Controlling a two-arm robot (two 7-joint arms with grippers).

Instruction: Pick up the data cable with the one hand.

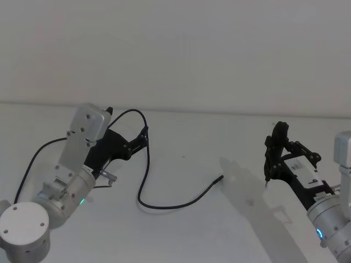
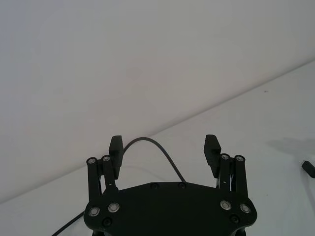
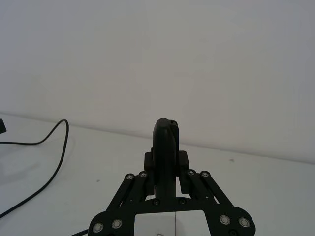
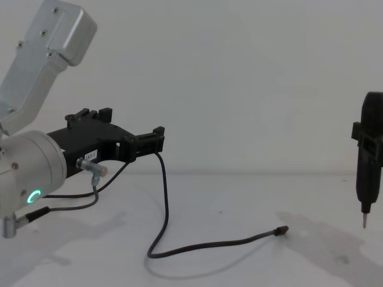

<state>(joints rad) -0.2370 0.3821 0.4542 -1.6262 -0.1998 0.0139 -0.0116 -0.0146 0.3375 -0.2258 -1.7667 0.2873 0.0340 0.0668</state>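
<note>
Nearest, the data cable (image 4: 166,203) is lying left-to-right across the table (image 1: 192,148), its plug (image 4: 279,229) pointing toward the right gripper (image 3: 167,164), which is clamping a pointed tool (image 4: 371,155). Farther back, the cable is arching between the parted jaws of the left gripper (image 2: 165,147).

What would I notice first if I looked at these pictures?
The long black cable first: it arches up by the open left gripper and snakes across the white table to a small plug. On the right, the right gripper clamps a dark pointed tool, its thin tip above the table.
</note>
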